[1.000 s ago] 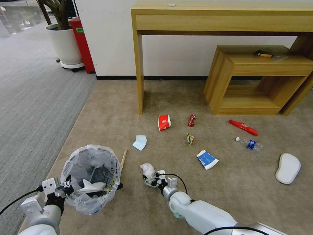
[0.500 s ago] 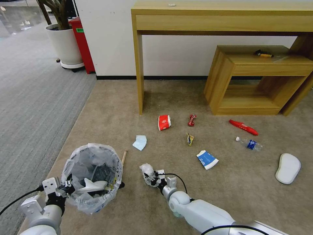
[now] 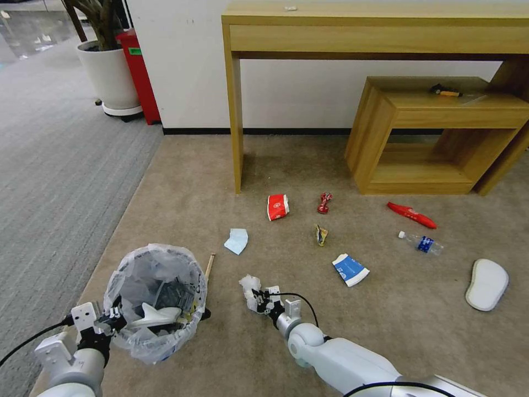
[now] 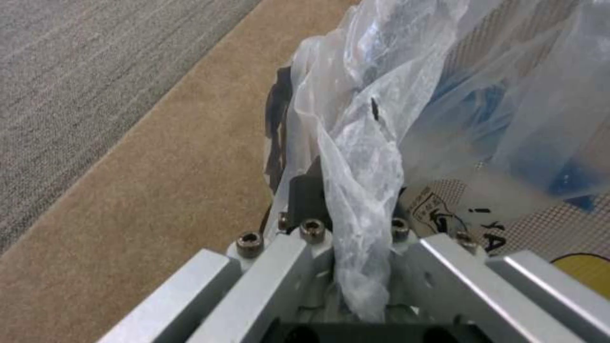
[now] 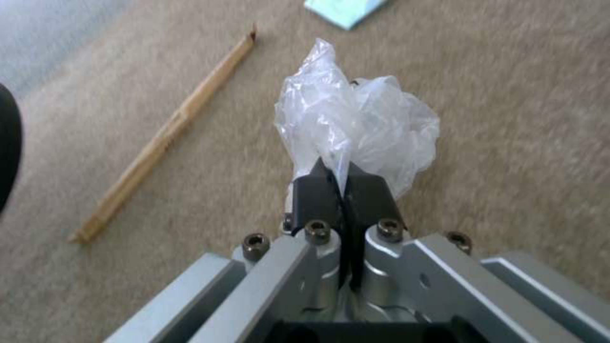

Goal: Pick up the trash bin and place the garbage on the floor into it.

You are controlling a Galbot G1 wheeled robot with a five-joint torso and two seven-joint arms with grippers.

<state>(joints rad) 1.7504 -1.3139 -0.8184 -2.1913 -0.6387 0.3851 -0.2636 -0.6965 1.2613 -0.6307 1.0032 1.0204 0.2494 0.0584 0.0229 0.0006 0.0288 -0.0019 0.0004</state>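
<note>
The trash bin [image 3: 157, 300], black with a crinkly clear bag [image 4: 394, 109] over its rim, is at the near left of the beige floor [image 3: 386, 309]. My left gripper [image 3: 113, 318] [image 4: 346, 205] is shut on its left rim and bag. A white slipper [image 3: 157, 316] lies inside. My right gripper [image 3: 259, 300] [image 5: 342, 190] is shut on a white crumpled piece [image 3: 250, 285] [image 5: 362, 124] just right of the bin. More garbage lies beyond: stick [image 3: 209, 266] [image 5: 165, 136], pale-blue mask [image 3: 236, 241], red cup [image 3: 278, 207], red wrappers [image 3: 324, 202], carton [image 3: 350, 269], bottle [image 3: 421, 243], another slipper [image 3: 486, 284].
A tall wooden table [image 3: 237, 110] and a low wooden bench [image 3: 441, 127] stand against the far wall. At the far left are a white plant pot [image 3: 110, 77] and a red box [image 3: 140, 77]. Grey ribbed carpet [image 3: 49, 165] borders the left.
The right gripper, now closed on the crumpled piece, has shifted very slightly. The bin has wobbled a little in the left gripper's hold.
</note>
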